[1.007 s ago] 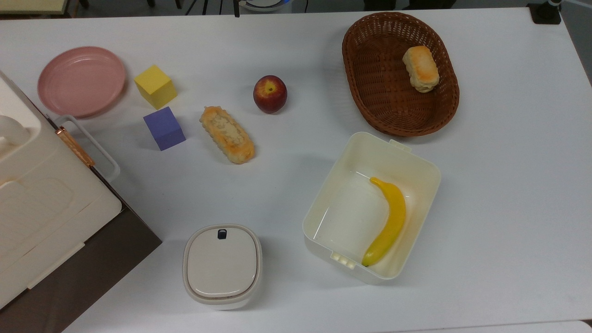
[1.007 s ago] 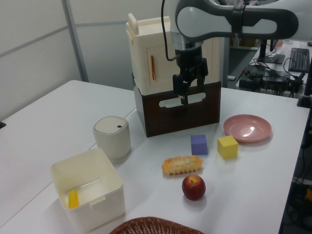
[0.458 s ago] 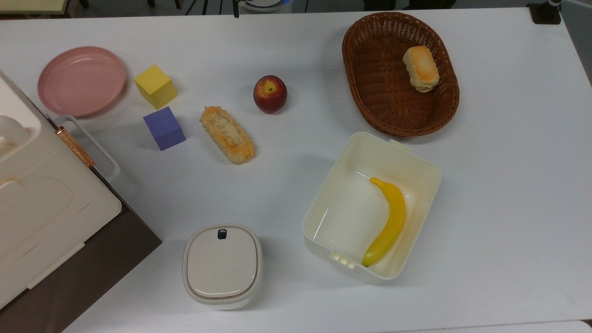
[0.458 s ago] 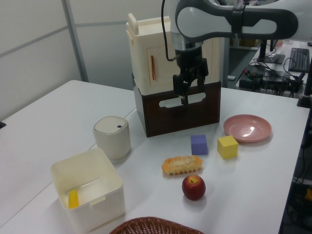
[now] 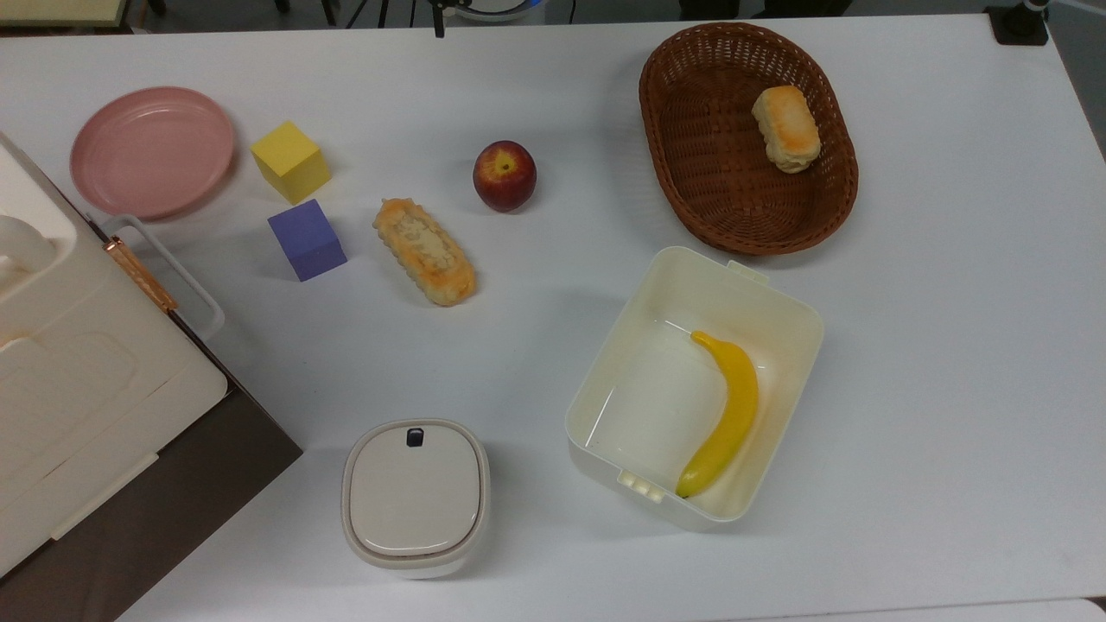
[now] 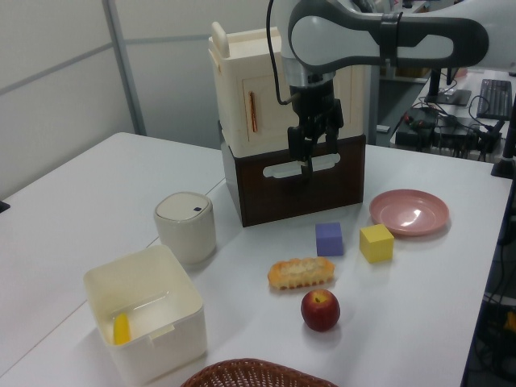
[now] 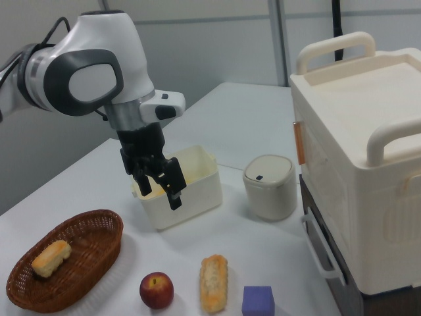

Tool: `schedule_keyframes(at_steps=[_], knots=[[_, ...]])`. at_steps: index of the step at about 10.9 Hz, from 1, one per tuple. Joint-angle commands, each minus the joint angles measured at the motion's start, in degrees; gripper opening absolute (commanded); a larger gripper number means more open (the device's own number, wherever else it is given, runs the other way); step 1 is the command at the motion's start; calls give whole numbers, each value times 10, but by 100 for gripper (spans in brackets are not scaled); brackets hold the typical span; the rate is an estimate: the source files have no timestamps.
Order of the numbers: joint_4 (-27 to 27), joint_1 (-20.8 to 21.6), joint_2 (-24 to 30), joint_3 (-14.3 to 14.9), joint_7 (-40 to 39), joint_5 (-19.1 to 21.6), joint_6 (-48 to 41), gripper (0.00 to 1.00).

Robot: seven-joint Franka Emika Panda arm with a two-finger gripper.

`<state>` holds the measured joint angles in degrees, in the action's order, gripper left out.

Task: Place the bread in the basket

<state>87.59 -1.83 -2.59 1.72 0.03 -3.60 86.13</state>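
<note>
The bread (image 5: 423, 251) is a long golden loaf with ridged edges, lying on the white table between the purple cube and the apple. It also shows in the left view (image 6: 301, 272) and the right view (image 7: 214, 283). The oval brown wicker basket (image 5: 708, 155) stands at the top view's upper right and holds a short smooth roll (image 5: 785, 129). My gripper (image 7: 161, 196) hangs open and empty in the air, well above and behind the bread. In the left view the gripper (image 6: 302, 161) hangs in front of the brown cabinet.
An apple (image 5: 504, 175), a purple cube (image 5: 307, 239), a yellow cube (image 5: 290, 161) and a pink plate (image 5: 152, 151) surround the bread. A cream tub (image 5: 622, 345) holds a banana (image 5: 726, 415). A lidded canister (image 5: 415, 494) and a cream case on a brown cabinet (image 5: 78, 371) stand at the top view's left.
The arm has shifted only very slightly in the left view. Nothing on the table has moved.
</note>
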Motion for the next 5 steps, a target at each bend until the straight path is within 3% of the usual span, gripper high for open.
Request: schedule_keyframes(at_steps=[1, 3, 5], knots=[[19, -5, 7, 4, -28, -1, -4, 100], [35, -5, 3, 4, -31, -3, 0, 100], [43, -5, -13, 4, -90, -9, 0, 100]])
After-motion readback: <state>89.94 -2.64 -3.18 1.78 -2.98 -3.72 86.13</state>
